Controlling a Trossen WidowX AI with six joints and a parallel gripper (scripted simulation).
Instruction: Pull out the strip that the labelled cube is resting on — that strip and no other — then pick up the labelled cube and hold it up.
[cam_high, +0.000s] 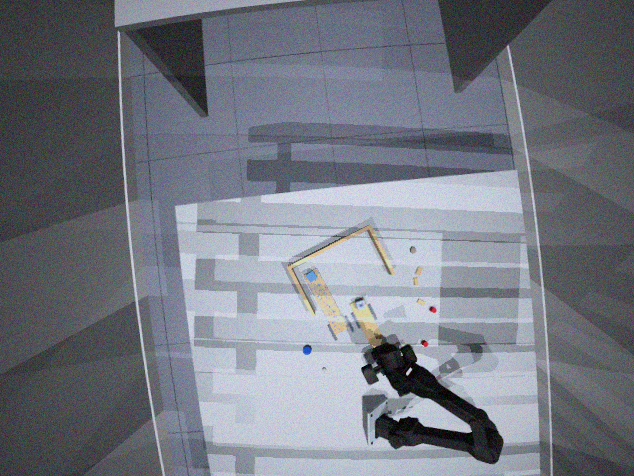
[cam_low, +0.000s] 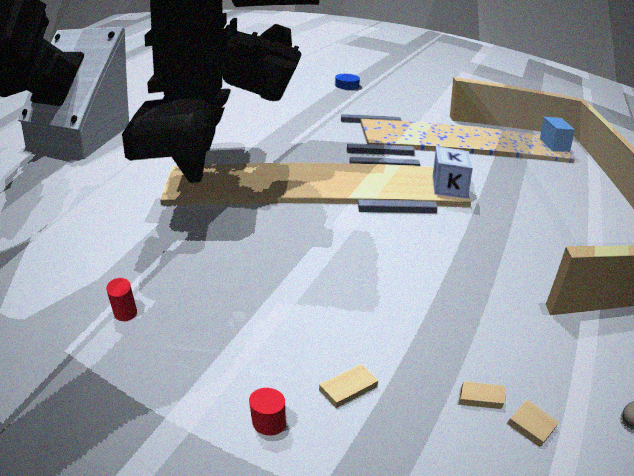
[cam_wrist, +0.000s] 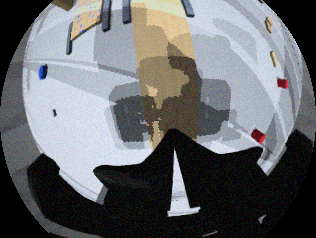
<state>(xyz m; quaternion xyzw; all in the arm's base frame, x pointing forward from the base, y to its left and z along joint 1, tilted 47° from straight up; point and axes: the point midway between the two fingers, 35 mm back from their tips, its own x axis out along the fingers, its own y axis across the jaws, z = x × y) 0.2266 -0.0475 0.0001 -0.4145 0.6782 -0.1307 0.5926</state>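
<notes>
Exterior view: gripper (cam_low: 193, 174) clenched on nothing, tips pressed down on near end of plain strip (cam_low: 307, 183). Labelled cube (cam_low: 452, 172) at strip's far end, well apart from tips.

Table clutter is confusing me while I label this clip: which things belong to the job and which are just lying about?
For the job:
- lettered cube
- plain strip under it
- tool, shut, tip pressed on that strip

Lying about:
- speckled strip with blue cube
- two red cylinders
- blue disc
- three tan tiles
- wooden walls
- dark bars
</notes>
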